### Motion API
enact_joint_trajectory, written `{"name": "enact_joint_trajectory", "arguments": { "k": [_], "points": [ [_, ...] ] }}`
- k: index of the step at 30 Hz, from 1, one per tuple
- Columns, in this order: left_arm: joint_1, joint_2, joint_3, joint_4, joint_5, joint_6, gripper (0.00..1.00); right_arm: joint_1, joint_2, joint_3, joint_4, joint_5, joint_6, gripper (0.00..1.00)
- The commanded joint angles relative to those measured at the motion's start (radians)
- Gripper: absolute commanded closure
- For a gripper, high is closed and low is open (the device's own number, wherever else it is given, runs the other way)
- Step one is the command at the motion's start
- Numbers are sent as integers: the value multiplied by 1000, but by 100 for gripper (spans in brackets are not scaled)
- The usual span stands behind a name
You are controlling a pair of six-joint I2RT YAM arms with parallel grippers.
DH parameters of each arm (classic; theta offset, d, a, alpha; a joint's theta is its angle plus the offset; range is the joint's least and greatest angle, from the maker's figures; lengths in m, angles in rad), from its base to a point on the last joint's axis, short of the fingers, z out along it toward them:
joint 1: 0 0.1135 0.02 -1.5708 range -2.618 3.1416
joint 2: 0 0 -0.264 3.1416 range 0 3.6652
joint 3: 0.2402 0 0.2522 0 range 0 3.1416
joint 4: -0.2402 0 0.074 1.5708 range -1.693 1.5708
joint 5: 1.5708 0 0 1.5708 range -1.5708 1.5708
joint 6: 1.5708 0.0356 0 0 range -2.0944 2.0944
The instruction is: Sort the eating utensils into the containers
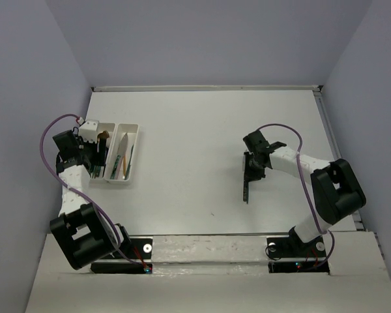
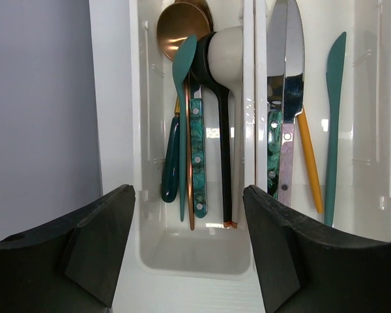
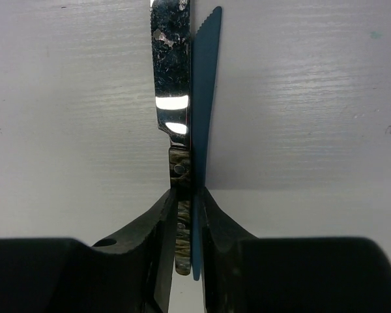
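On the table (image 1: pixel 202 130), the containers (image 1: pixel 127 125) at nine o'clock hold sorted utensils (image 2: pixel 197 156) under the wide-spread left gripper (image 2: pixel 188 208), while at three o'clock the right gripper (image 3: pixel 189 208) straddles a silver knife (image 3: pixel 171 72) and teal knife (image 3: pixel 205 98), likely to carry both over.

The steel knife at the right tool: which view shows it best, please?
Right wrist: the steel knife fills the frame, handle between the right tool's fingertips beside a teal knife. Top shows a dark sliver; left wrist, nothing.
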Motion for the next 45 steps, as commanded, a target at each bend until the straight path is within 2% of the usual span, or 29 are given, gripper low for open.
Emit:
{"name": "enact_joint_trajectory", "arguments": {
  "k": [1,9,22,27,37,45],
  "points": [
    [8,-19,1,25,1,10,20,-2,8,-16,29,25,-10,77],
    [8,-24,13,19,1,10,20,-2,-82,-9,-32,88,-10,78],
    [8,-28,9,17,-1,16,20,-2,7,-4,-3,53,-16,78],
    [8,-25,9,19,1,14,20,-2,25,-15,63,-19,-36,78],
    [8,-18,9,23,-2,8,20,38,-47,-3,31,79,-21,79],
    [6,-19,3,26,-2,8,20,59,-24,7,13,76,-13,74]
  ]
}}
